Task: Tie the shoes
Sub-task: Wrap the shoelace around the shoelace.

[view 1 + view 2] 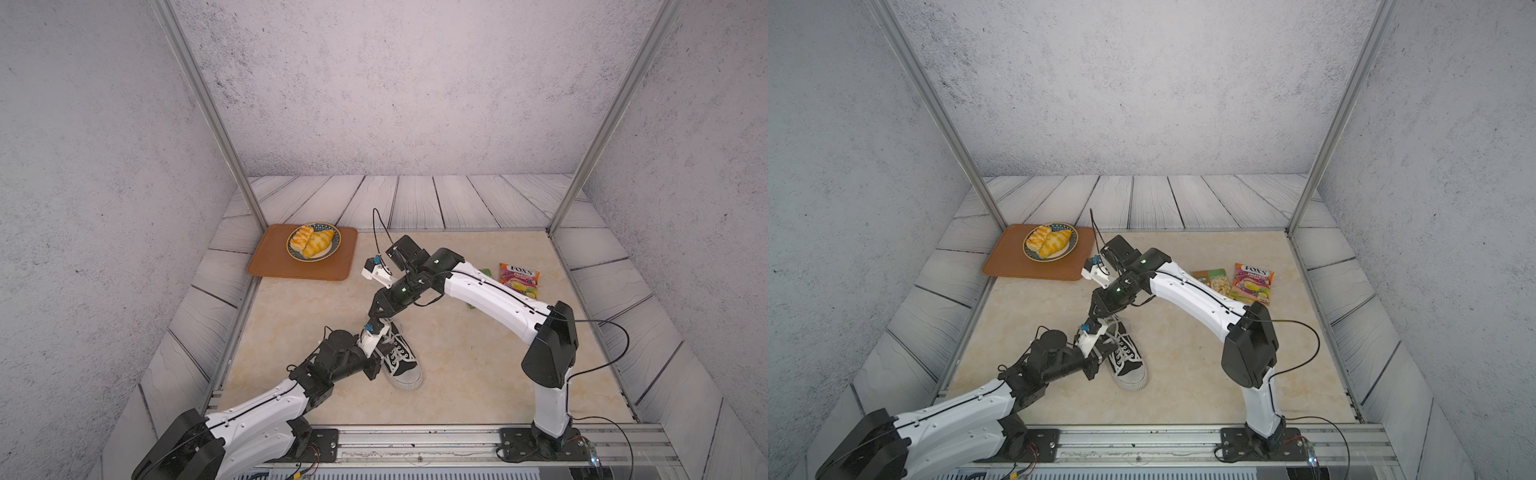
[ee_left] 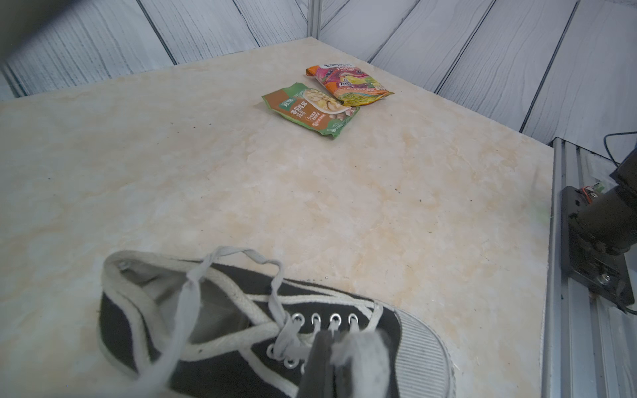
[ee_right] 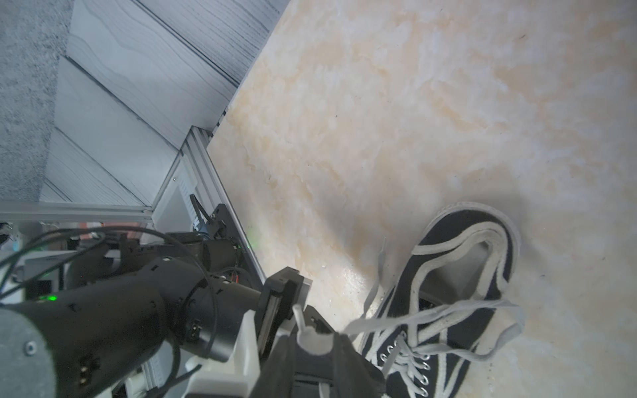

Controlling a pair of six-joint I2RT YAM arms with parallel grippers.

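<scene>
Spanning the grey-walled cell (image 1: 374, 104), a marbled beige tabletop (image 1: 457, 374) bears the sneaker (image 1: 401, 363); left gripper (image 2: 341, 365) closed, right gripper (image 3: 310, 348) unclear.

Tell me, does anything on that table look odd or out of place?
The black sneaker sits with its laces untied, in loose loops over its side. It is a lone shoe sharing the table with food: pastries on a plate, a Fox's candy bag, a green snack packet.
</scene>
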